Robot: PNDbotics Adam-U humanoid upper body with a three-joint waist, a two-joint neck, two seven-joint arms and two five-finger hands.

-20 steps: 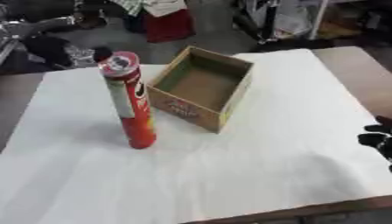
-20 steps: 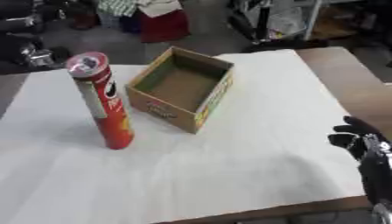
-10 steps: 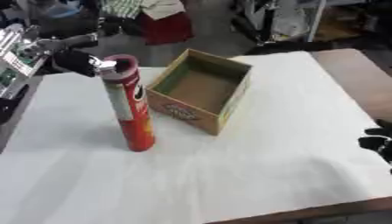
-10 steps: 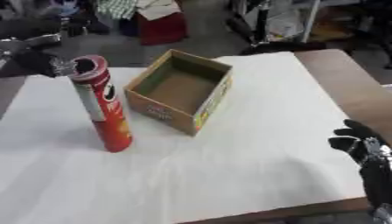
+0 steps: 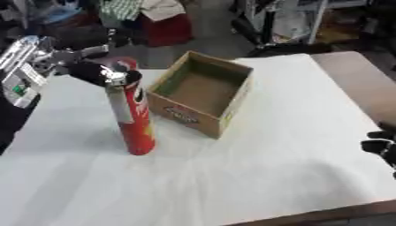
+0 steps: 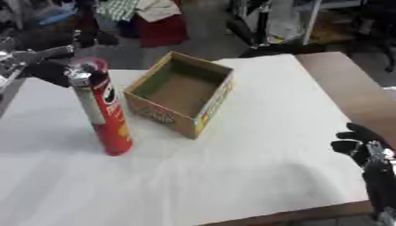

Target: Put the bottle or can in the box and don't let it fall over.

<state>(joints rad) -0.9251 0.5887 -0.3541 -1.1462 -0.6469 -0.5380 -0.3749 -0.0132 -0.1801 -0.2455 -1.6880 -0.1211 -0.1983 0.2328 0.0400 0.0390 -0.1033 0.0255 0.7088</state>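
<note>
From the left eye view, a tall red can (image 5: 133, 115) stands upright on the white-covered table (image 5: 255, 176), just left of an open cardboard box (image 5: 203, 98). The can is close beside the box's near-left wall but not inside it, and I cannot tell whether they touch. The left hand (image 5: 83, 69) comes in from the upper left, black with a silver arm behind it, and sits right at the can's top. One dark finger lies against the rim on the left side and another part reaches past behind it. I cannot tell whether the fingers have closed round the can or only touch it. The box is empty, its brown floor showing, with a printed label on its near wall. At the right edge, low down, only dark fingertips of the right hand (image 5: 381, 146) show.

From the right eye view, the right hand (image 6: 362, 148) shows more fully at the lower right, off the table's edge, fingers up and loosely spread, holding nothing. The can stands well apart from it, upright on its base, its red-rimmed top level with the left hand's fingers. Bare brown table surface shows beyond the cloth at the right.
</note>
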